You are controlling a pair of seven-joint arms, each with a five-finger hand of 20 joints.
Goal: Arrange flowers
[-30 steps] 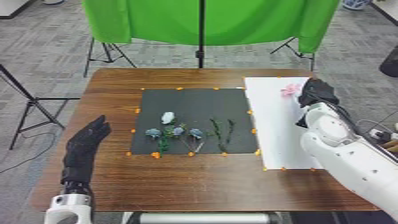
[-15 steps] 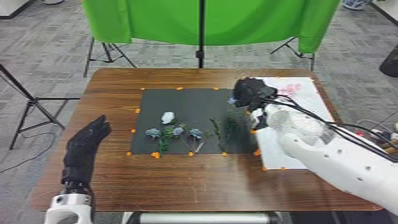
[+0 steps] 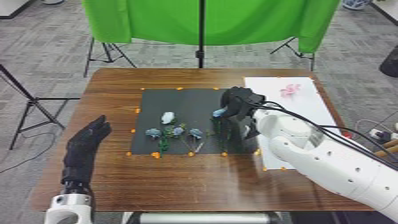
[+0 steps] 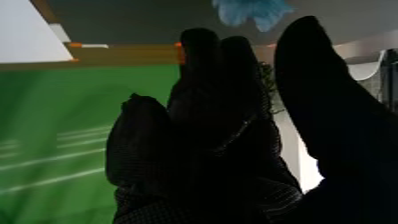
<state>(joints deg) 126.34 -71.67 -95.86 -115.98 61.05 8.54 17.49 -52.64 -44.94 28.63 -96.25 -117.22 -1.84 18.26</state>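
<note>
Flower [image 3: 218, 113], blue, beside our right hand [image 3: 238, 102] over the dark mat [image 3: 189, 107]; we see fingers curled shut, perhaps for setting it near the other blooms [image 3: 195, 133].

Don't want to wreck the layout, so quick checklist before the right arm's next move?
1. Right hand over the dark mat: ok.
2. Right hand clear of the nearest blue flower: not ok, flower right at it.
3. Firm grip on that flower: cannot tell.
4. White flower clear of the right hand: ok.
5. Pink flower on the white sheet: ok.
6. Left hand off the mat: ok.
</note>
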